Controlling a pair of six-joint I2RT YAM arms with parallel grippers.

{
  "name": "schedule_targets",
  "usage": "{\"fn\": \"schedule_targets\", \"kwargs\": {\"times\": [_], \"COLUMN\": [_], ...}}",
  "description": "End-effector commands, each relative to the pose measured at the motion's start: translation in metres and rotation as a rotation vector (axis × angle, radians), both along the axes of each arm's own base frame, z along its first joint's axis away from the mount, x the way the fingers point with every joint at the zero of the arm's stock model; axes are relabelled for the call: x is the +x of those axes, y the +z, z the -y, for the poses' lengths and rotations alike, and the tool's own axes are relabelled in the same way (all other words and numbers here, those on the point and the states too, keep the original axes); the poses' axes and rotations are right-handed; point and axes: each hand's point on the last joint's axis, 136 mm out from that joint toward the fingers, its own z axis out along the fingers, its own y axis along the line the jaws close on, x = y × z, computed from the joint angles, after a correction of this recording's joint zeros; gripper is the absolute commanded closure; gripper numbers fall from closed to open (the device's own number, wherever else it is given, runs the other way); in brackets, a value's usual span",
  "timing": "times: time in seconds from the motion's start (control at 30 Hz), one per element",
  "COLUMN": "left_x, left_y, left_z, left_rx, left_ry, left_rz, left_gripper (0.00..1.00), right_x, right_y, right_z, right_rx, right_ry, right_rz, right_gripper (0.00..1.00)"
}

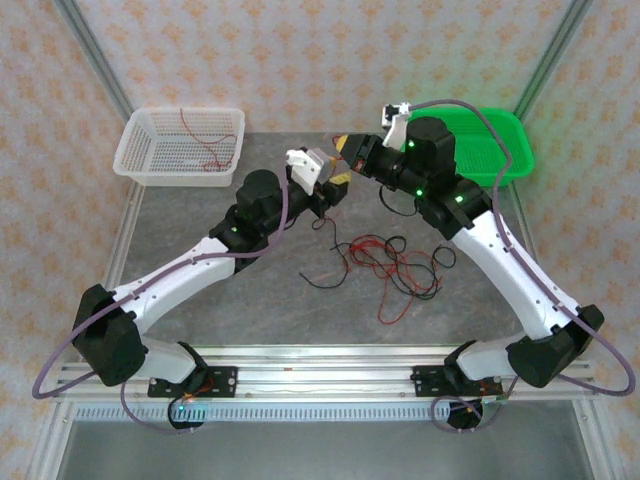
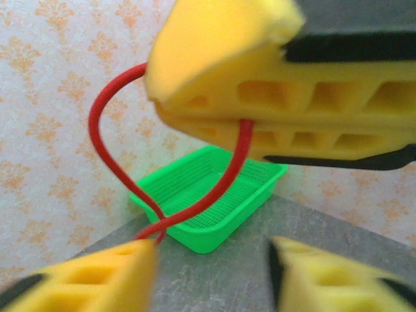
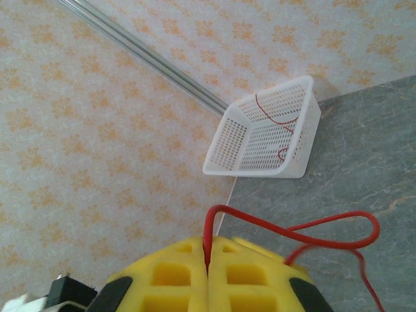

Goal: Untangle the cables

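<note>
1. The bench (image 1: 280, 310) carries everything. We take the white basket (image 1: 170, 172) at its far left corner as our landmark; a red wire (image 1: 205, 145) already lies in it.
2. The green basket (image 1: 505, 135) stands well to the right of the white basket, along the same far edge.
3. The cables (image 1: 395, 262), red and black, lie snarled on the bench to the near right of the white basket, well apart from it.
4. The right gripper (image 3: 208, 250) hangs raised just right of the white basket, fingers pressed together on a red strand (image 3: 292, 227).
5. The left gripper (image 2: 213, 250) faces it closely, fingers apart and holding nothing.
6. We judge the step to be drawing this strand out. Next, the left gripper should close on the loop, then pull gently so no knot tightens.
</note>
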Motion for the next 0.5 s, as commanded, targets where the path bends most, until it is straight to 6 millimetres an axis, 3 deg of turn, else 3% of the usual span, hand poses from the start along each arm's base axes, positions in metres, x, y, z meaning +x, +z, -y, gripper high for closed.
{"fn": "schedule_targets", "kwargs": {"times": [0.0, 0.47], "left_x": [-0.004, 0.010], "left_y": [0.026, 0.025], "left_z": [0.003, -0.004], "left_rx": [-0.012, 0.037], "left_ry": [0.007, 0.117], "left_rz": [0.076, 0.122], "left_gripper": [0.29, 0.31], "right_x": [-0.007, -0.014], "right_y": [0.021, 0.014], "right_z": [0.008, 0.010], "right_rx": [0.034, 0.044], "right_ry": [-0.017, -0.003], "right_rz": [0.053, 0.033], "right_gripper": [1.00, 1.00]}}
